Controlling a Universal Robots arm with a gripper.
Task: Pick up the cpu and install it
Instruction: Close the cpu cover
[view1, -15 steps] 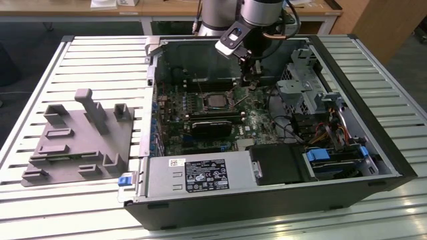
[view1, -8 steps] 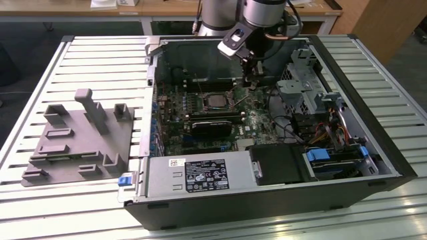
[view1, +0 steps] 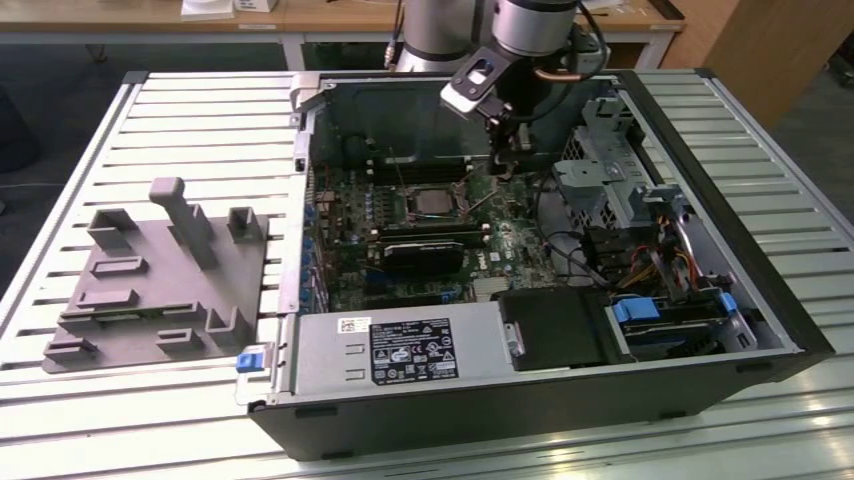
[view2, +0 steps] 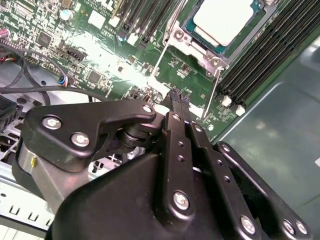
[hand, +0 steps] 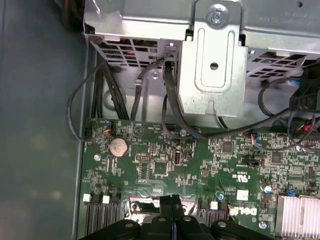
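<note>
open room above cpu (view1: 431, 201), drive cage (view1: 597, 185) and cables (view1: 571, 252) crowding beside

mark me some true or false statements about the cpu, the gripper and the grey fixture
1. The cpu lies in the socket on the motherboard. True.
2. The gripper is holding the cpu. False: its fingers are closed on nothing, and the cpu lies apart from them in the socket.
3. The grey fixture stands inside the computer case. False: it rests on the slatted table, at the exterior view's left of the case.
4. The first wrist view shows a round coin cell on the motherboard. True.
5. The gripper hangs over the grey fixture. False: it is over the motherboard, inside the open case.
</note>
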